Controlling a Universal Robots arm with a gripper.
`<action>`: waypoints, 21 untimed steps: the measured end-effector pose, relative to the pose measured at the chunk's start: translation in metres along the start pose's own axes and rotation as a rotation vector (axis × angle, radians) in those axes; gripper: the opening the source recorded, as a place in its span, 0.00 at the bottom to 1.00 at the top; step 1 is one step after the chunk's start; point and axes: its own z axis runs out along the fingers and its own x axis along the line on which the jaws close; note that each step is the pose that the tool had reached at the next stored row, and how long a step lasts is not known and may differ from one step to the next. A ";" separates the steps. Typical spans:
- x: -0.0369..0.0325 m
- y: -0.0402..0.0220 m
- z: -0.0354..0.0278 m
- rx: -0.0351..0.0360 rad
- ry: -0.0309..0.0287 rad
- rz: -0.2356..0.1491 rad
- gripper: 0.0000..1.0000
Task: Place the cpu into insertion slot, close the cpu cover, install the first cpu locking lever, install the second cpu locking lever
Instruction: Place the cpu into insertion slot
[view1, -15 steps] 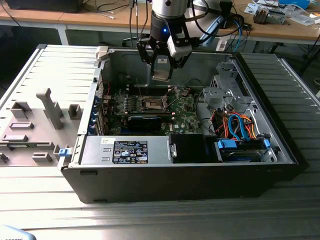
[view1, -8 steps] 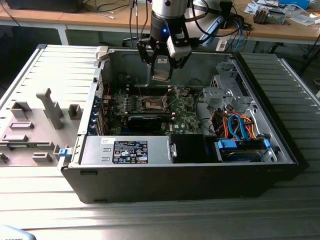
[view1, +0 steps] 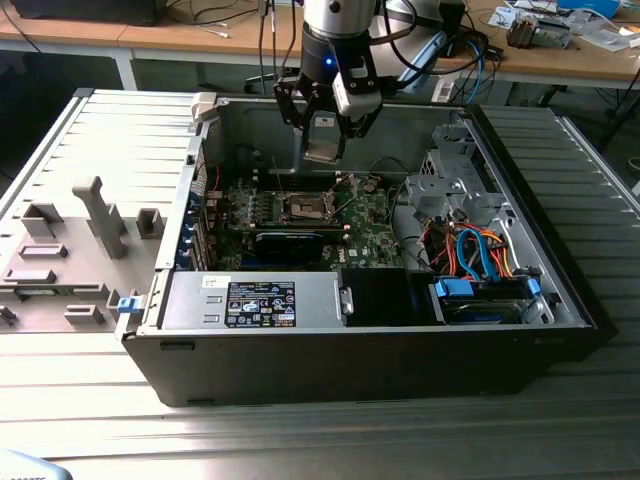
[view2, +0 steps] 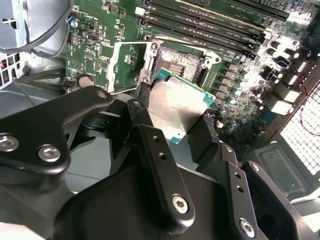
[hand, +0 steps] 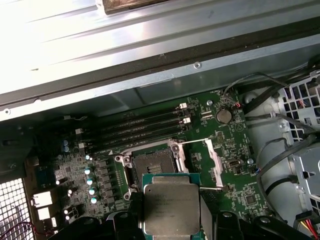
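Ribbed grey metal table (view1: 300, 440) carries an open computer case (view1: 560, 290) in the exterior view, with wooden desks (view1: 200, 40) behind it. Inside the case, over the green motherboard (view1: 370, 235), the gripper (view1: 325, 142) hangs above the bare socket (view1: 305, 207). It is clamped on the cpu (view1: 324, 153), which is held clear of the board.

In the second wrist view the black fingers (view2: 155, 145) pinch the cpu (view2: 177, 105) by two opposite edges, with its silver top and green rim facing the camera. Beyond it the socket (view2: 181, 62) lies uncovered, and the cpu cover (view2: 148, 65) is swung back beside it.

In the first wrist view the cpu (hand: 171, 202) sits in the gripper (hand: 171, 212), near the uncovered socket (hand: 150, 167) but not in it. The cpu cover (hand: 215, 162) is folded out alongside the socket. Memory slots (hand: 145, 125) run beyond the socket.
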 end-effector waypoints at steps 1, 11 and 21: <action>0.0000 0.0000 0.0000 0.0000 -0.0001 0.002 0.54; 0.0000 0.0000 0.0009 -0.0004 -0.0013 0.025 0.54; -0.0001 -0.0001 0.0024 -0.0012 -0.0034 0.065 0.54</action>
